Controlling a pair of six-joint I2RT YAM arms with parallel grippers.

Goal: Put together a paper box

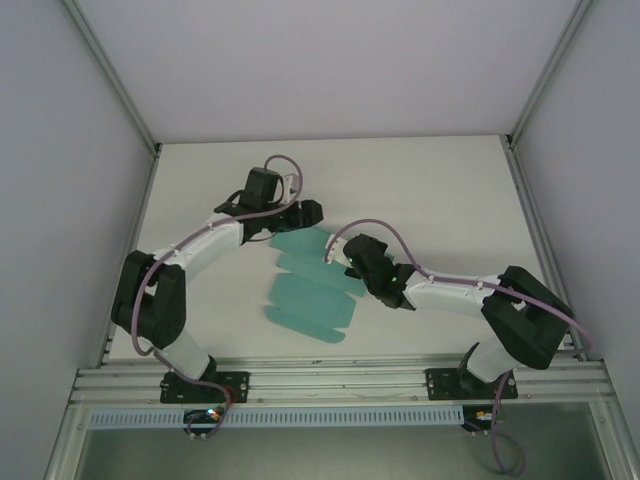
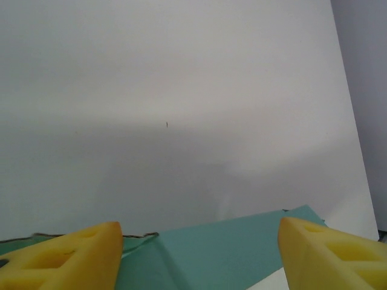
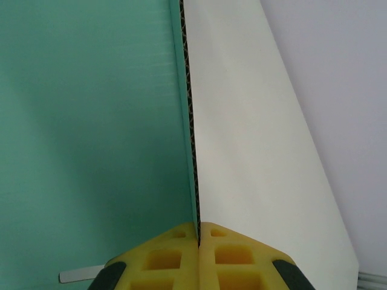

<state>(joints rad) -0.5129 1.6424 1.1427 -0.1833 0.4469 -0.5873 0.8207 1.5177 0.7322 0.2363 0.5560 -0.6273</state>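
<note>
You see the paper box [image 1: 310,290] as a flat teal sheet in the middle of the table [image 1: 430,180]. A little right of the table's middle, your right gripper [image 3: 198,232] pinches one edge of the card. Just beyond the table's middle, your left gripper [image 2: 198,225] has its fingers spread over the sheet's end.

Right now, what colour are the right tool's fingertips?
Yellow; the right wrist view shows the fingertips best.

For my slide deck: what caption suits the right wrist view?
Right gripper shut on the paper box, edge-on: teal face left, pale table top right.
</note>
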